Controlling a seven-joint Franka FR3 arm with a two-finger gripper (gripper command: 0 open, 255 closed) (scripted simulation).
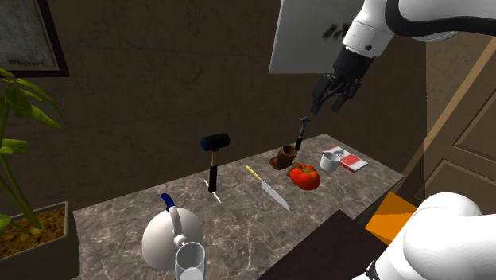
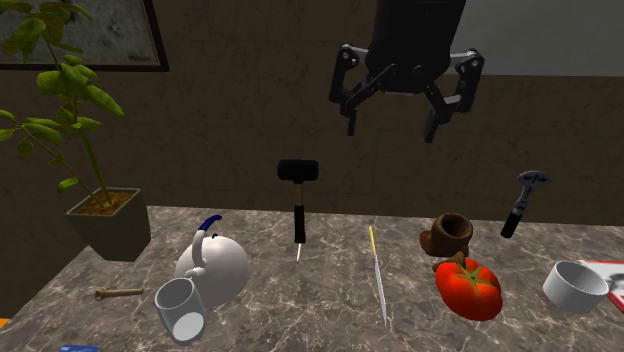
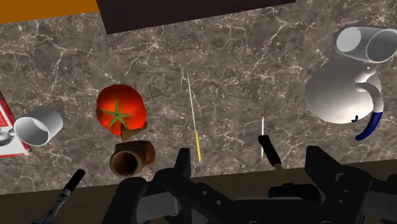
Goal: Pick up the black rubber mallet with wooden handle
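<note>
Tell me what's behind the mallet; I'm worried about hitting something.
Behind the mallet is the plain brown wall; it stands head-up where the table meets the wall. The wall patch directly behind it is covered, and whether its head touches the wall cannot be told.

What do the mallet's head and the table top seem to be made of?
Mallet head: matte black, without shine, so perhaps rubber. Table top: brown-grey with pale branching veins, so probably marble or a similar stone, fairly smooth.
</note>
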